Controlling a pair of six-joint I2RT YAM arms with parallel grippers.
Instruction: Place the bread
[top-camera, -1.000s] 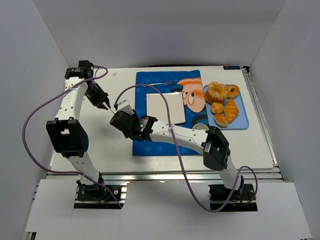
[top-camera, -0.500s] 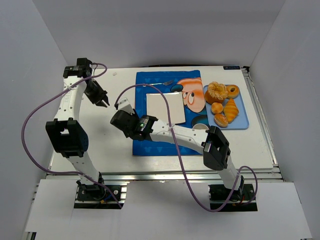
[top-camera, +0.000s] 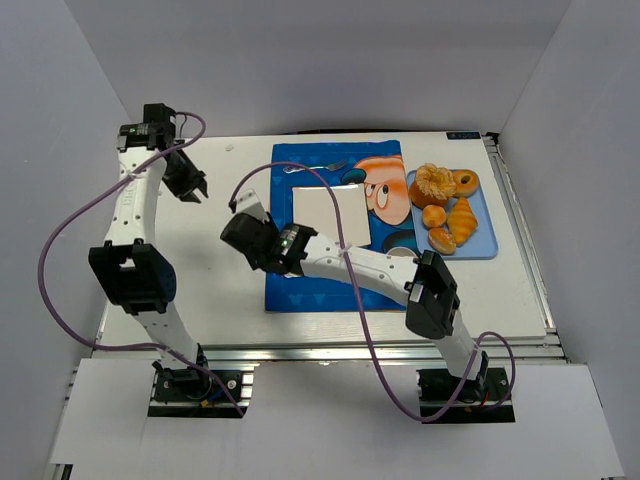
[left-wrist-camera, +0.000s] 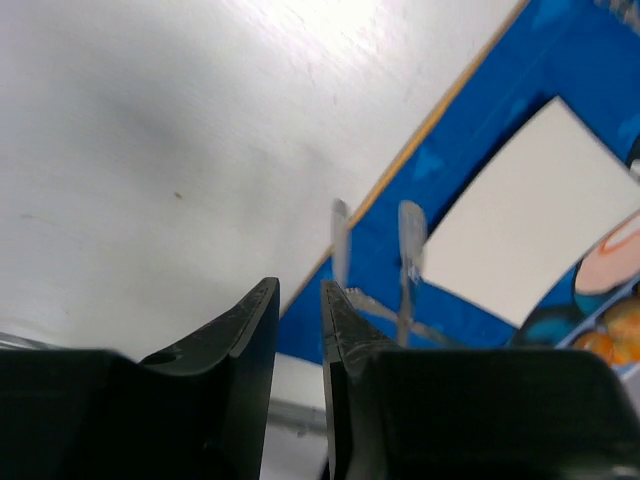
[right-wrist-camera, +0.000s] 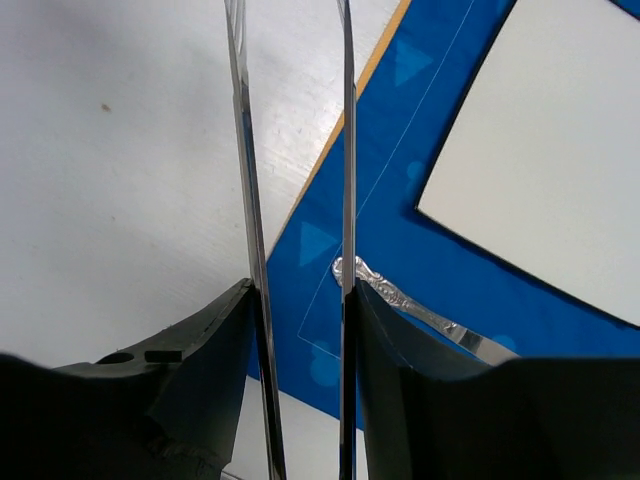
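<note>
The bread, a golden-orange croissant (top-camera: 462, 220), lies on a light blue tray (top-camera: 487, 243) at the right, among round buns. My right gripper (top-camera: 243, 212) (right-wrist-camera: 300, 290) is far from it, over the left edge of the blue placemat (top-camera: 300, 292). It is shut on metal tongs (right-wrist-camera: 347, 150), whose two thin blades run along the insides of its fingers and stand apart with nothing between them. My left gripper (top-camera: 192, 190) (left-wrist-camera: 300, 300) hovers over the bare table at the far left, its jaws nearly together and empty.
A white square (top-camera: 332, 217) lies on the placemat. A silver utensil (right-wrist-camera: 400, 295) lies on the mat near its far edge. Also on the tray are a ruffled round pastry (top-camera: 432, 182), a ring bun (top-camera: 465, 182) and small buns (top-camera: 434, 215). White walls enclose the table.
My left gripper has moved back and to the left, away from the right gripper. My right gripper has shifted slightly toward the far side, still holding the tongs.
</note>
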